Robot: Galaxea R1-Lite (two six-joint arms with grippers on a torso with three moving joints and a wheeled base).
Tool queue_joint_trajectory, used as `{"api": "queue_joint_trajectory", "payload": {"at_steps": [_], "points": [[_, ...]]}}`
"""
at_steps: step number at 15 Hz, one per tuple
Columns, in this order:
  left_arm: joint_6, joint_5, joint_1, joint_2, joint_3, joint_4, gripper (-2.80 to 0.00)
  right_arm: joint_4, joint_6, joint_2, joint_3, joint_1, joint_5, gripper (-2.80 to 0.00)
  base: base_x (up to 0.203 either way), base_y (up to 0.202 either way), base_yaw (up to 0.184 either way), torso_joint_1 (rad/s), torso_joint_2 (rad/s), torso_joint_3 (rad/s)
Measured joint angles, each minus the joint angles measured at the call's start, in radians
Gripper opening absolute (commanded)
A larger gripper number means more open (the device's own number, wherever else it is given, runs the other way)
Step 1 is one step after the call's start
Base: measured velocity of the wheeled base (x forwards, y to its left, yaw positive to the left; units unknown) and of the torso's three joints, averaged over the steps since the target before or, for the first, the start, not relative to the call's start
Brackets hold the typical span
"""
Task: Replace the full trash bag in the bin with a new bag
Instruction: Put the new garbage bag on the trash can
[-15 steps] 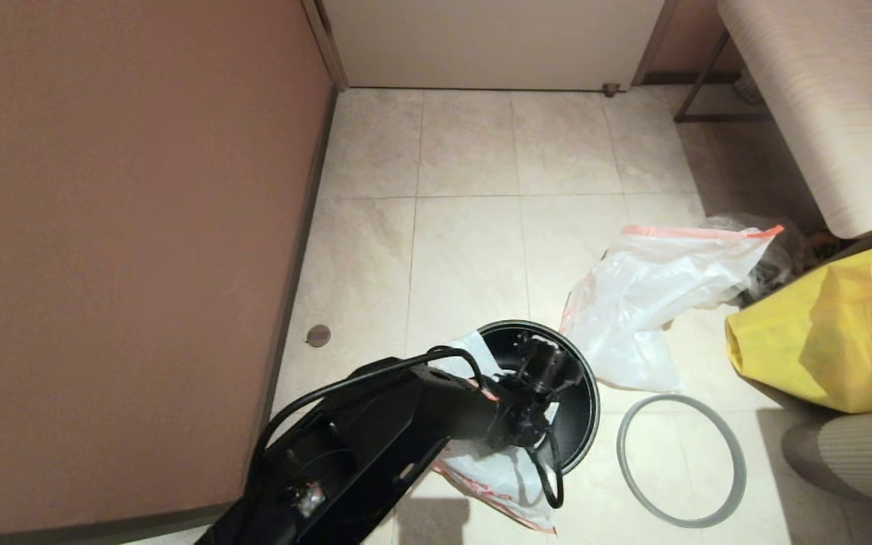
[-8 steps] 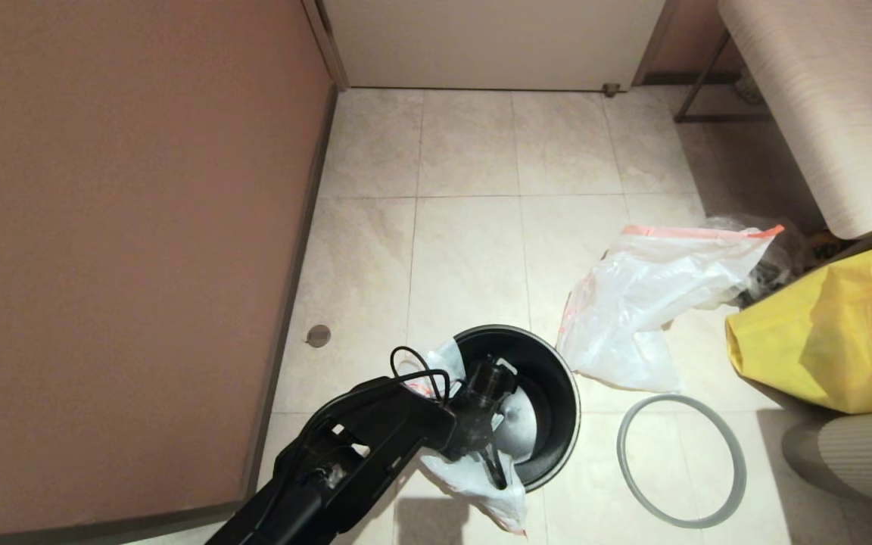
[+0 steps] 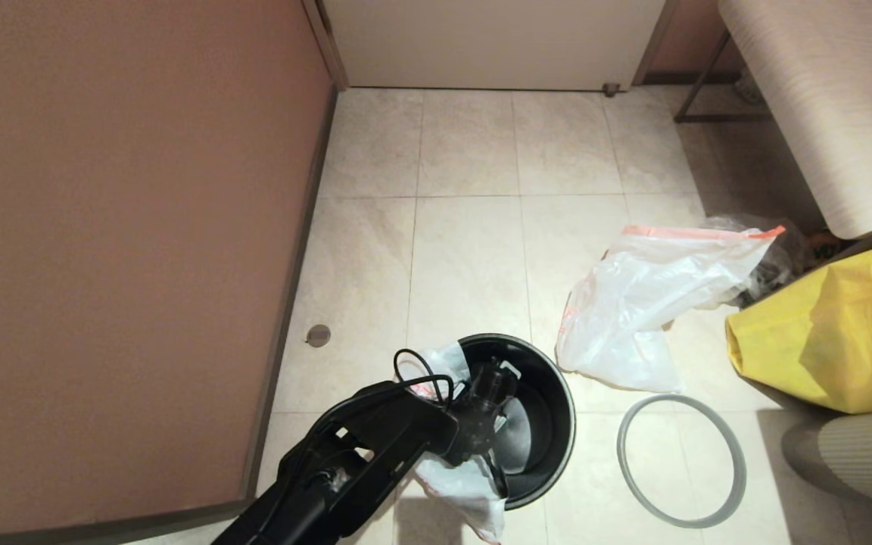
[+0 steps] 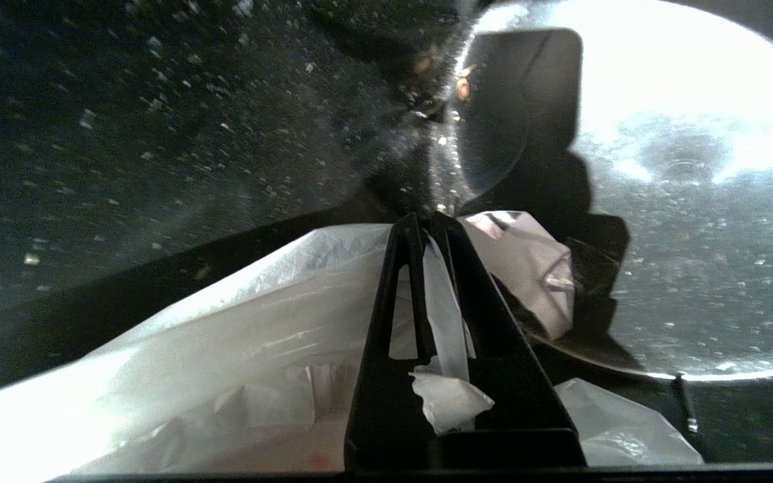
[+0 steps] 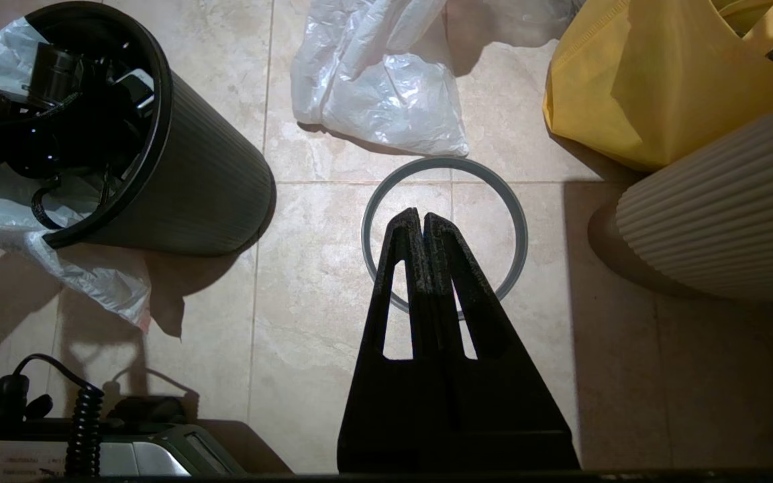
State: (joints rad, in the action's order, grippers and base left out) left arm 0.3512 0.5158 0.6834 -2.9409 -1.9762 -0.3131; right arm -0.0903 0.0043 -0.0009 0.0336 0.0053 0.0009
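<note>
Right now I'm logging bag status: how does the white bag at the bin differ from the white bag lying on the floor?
The new bag is draped over the bin rim, pinched by the shut left gripper inside the bin; the full trash bag lies loose on the tiles, untouched. The new bag hangs crumpled and mostly hidden by the arm; the full trash bag sprawls wide. Both are translucent white with orange-red trim.
</note>
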Motion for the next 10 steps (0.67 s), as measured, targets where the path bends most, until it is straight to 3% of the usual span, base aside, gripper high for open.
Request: {"api": "queue_joint_trajectory", "payload": {"at_steps": [3, 4, 5, 10], "points": [[0.004, 0.010, 0.009, 0.006, 0.000, -0.032, -2.80, 0.000, 0.000, 0.000, 0.000, 0.000, 0.000, -2.80, 0.000, 0.000, 0.000, 0.000, 0.00, 0.000], [0.003, 0.030, 0.009, 0.012, 0.000, -0.051, -1.16, 0.000, 0.000, 0.000, 0.000, 0.000, 0.000, -2.80, 0.000, 0.000, 0.000, 0.000, 0.00, 0.000], [0.000, 0.044, 0.013, 0.020, 0.001, -0.066, 0.00, 0.000, 0.000, 0.000, 0.000, 0.000, 0.000, -2.80, 0.000, 0.000, 0.000, 0.000, 0.00, 0.000], [-0.088, 0.079, 0.102, 0.120, 0.052, -0.066, 0.00, 0.000, 0.000, 0.000, 0.000, 0.000, 0.000, -2.80, 0.000, 0.000, 0.000, 0.000, 0.00, 0.000]]}}
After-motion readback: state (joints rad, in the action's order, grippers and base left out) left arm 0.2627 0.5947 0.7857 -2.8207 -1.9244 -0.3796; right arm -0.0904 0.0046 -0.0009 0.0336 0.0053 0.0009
